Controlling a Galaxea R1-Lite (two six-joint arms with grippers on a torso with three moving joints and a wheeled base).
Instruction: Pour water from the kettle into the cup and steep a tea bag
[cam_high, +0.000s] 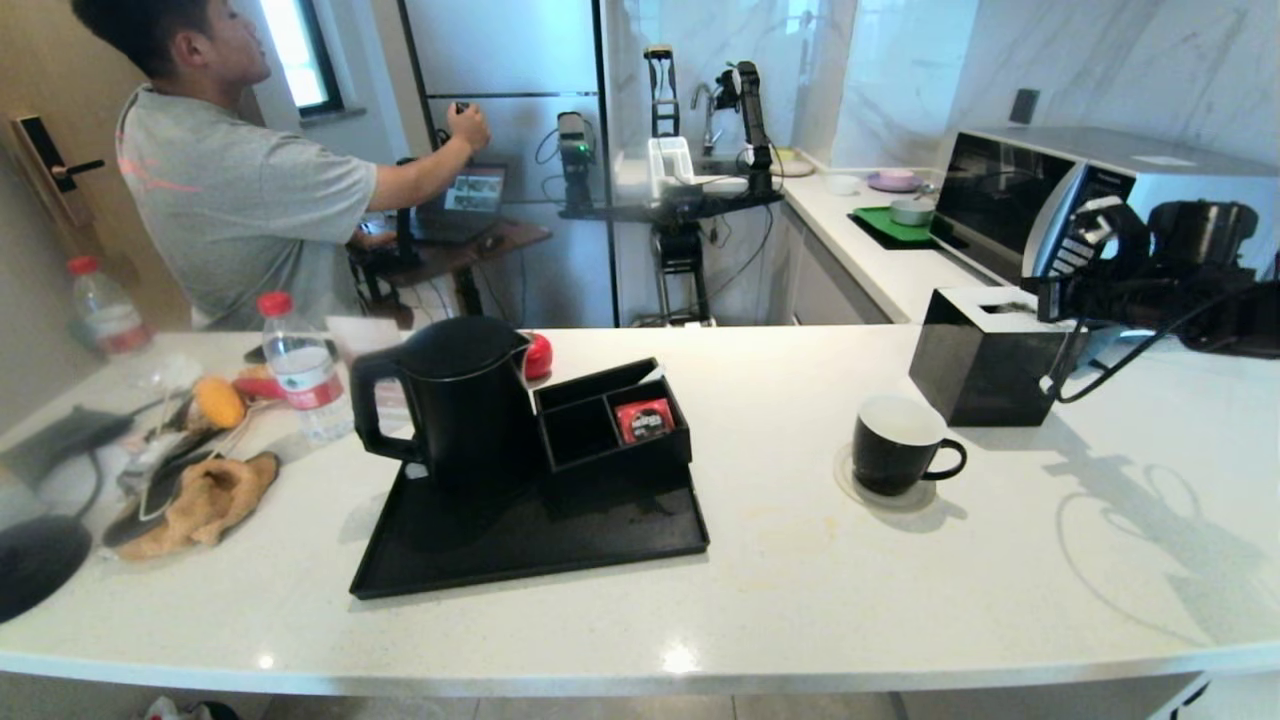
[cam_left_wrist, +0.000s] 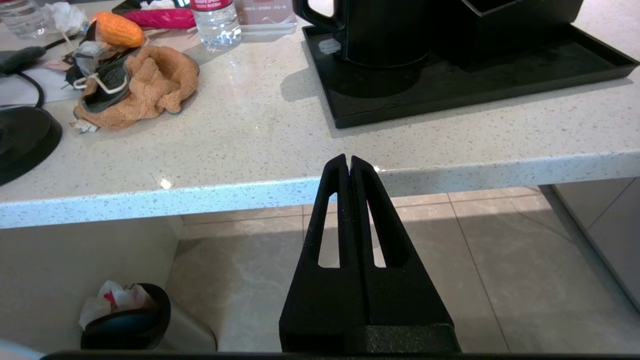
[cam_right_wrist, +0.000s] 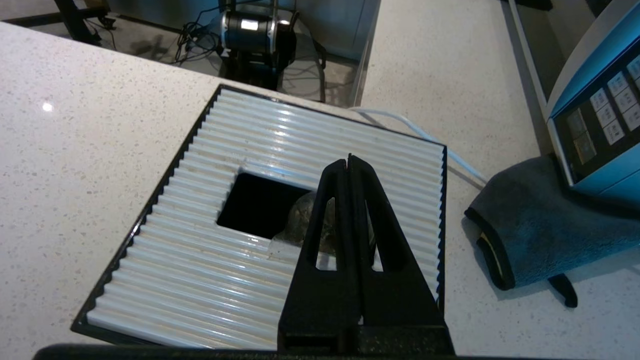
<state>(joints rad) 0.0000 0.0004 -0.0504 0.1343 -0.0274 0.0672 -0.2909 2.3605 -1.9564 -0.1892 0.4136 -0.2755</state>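
Though labelled, bottle (cam_high: 300, 372) text unreadable

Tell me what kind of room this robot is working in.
Most likely a home or test kitchen: a white stone counter with a microwave at the right and a sink faucet at the back. A kettle and cup stand ready for tea.

A home-style kitchen, set up for recording: white speckled stone counter (cam_high: 800, 560), marble-look walls, tall steel fridge (cam_high: 500, 90), microwave (cam_high: 1060, 190) by the wall, faucet (cam_high: 708, 110) at what seems a sink further back. Tiled floor (cam_left_wrist: 500, 260) below; man (cam_high: 230, 170) at a laptop (cam_high: 470, 195) among camera stands.
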